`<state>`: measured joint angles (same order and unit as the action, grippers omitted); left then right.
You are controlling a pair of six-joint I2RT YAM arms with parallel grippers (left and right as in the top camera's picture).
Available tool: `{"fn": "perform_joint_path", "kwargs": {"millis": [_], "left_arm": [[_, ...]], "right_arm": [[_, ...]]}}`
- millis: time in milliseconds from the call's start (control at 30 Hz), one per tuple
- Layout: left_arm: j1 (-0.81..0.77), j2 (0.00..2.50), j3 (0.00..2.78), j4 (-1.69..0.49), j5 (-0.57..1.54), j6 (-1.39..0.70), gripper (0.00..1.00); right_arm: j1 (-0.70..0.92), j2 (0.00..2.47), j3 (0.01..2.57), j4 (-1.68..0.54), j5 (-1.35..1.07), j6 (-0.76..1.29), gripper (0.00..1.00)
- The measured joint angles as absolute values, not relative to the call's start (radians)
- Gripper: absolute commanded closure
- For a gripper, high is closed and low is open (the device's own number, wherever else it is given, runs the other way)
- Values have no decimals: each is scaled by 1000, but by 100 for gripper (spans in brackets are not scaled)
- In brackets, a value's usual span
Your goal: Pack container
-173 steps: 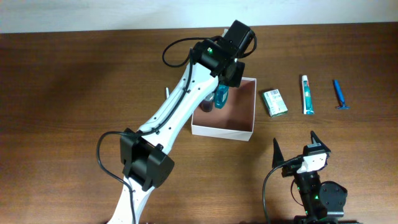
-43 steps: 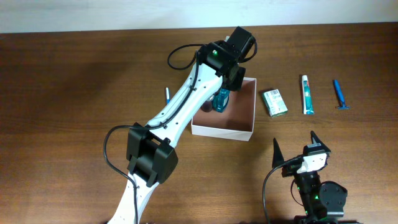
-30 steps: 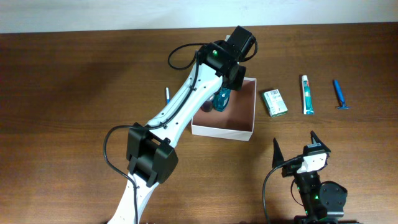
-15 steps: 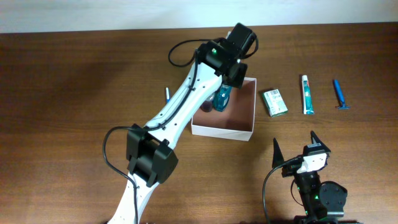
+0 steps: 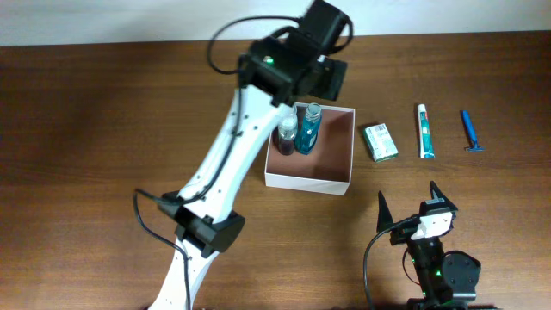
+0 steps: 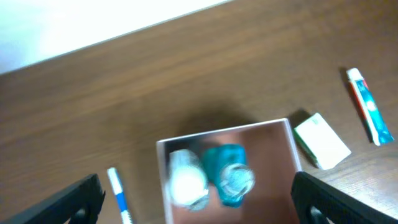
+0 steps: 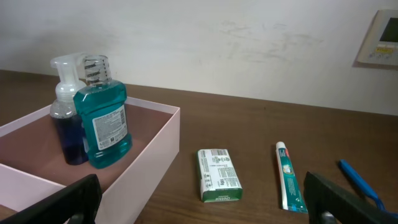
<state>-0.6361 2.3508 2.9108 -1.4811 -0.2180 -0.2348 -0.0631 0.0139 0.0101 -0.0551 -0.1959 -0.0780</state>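
Wooden table: container below left pincer

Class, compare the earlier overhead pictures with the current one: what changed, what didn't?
The left gripper opened its fingers, let go of the teal bottle and lifted away; the bottle stands in the container beside the pump bottle. Right gripper, carton, toothpaste and razor stayed put.

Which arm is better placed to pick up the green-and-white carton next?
Probably the right arm. The right gripper, open, faces the carton directly; the left gripper hangs over the container, farther away.
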Motion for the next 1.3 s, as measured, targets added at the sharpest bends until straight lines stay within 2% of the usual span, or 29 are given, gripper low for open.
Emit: {"fn": "perform_joint_path", "kwargs": {"millis": [167,333,600,800,1133,1300], "left_arm": [[-551,2350,3087,-1672,-237,-237,1],[-443,2318,3118,-1684,-160,-237,1],[-360,2279,3114,-1684,-99,-224,1],[-284,2221,3046,-1686,-84,-205,1],[-25,2118,2824,-1686,-81,-202,1],[39,2118,2724,-1687,-77,-201,1]], "right_arm": [[-63,14,10,-55,-196,-78,1],[-63,14,10,-55,-196,-79,1],[-63,14,10,-55,-196,-79,1],[-63,14,10,-55,-196,-79,1],[-63,14,10,-55,-196,-78,1],[-63,14,10,-55,-196,-79,1]]}}
